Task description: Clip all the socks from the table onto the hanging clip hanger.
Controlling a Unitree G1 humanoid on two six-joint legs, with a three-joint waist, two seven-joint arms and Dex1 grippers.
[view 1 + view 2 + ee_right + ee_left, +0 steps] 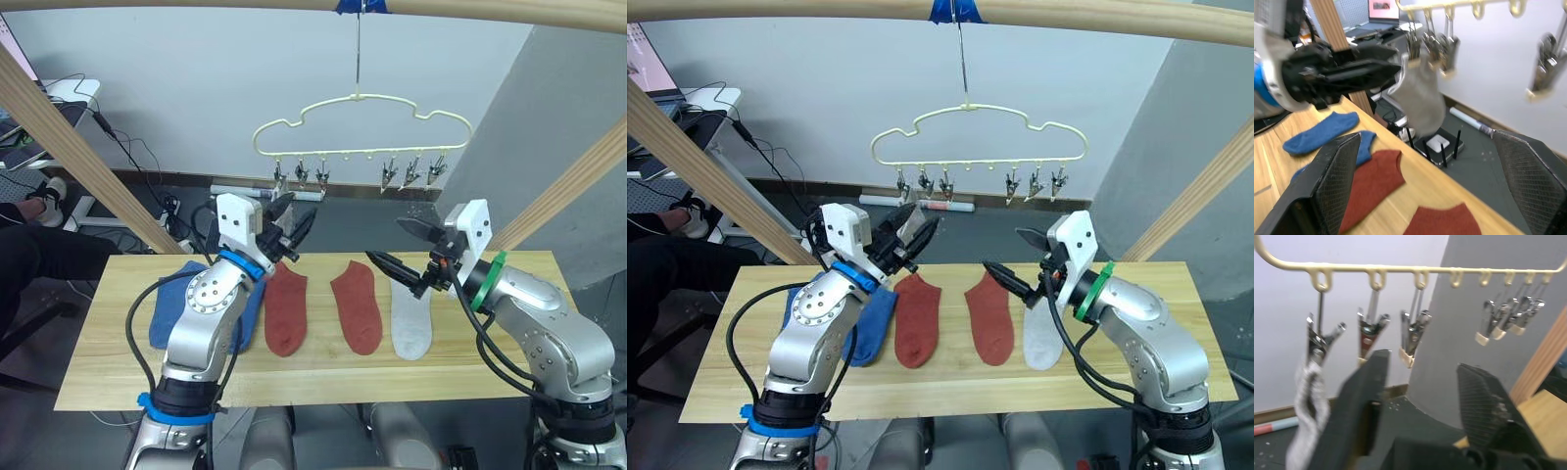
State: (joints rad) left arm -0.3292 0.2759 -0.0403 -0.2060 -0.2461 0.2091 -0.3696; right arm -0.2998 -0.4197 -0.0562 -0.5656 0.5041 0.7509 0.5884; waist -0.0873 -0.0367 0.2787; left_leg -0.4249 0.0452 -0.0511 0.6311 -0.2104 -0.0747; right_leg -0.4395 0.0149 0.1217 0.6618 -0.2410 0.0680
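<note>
While open, left claw (290, 231) beneath clip hanger (362, 122)

The hanger (361, 127) is a thin pale yellow cloud-shaped wire on a metal hook, hanging at 12 o'clock above the tabletop (98, 352), with silver clips (299, 177) in two groups of three along its lower bar. One grey sock (1419, 95) dangles from a clip of the group toward 9 o'clock. On the light wood tabletop lie two blue socks (872, 328) side by side toward 9 o'clock, two red socks (286, 308) side by side at the centre, toes toward 6 o'clock, and another grey sock (411, 323) toward 3 o'clock.
</note>
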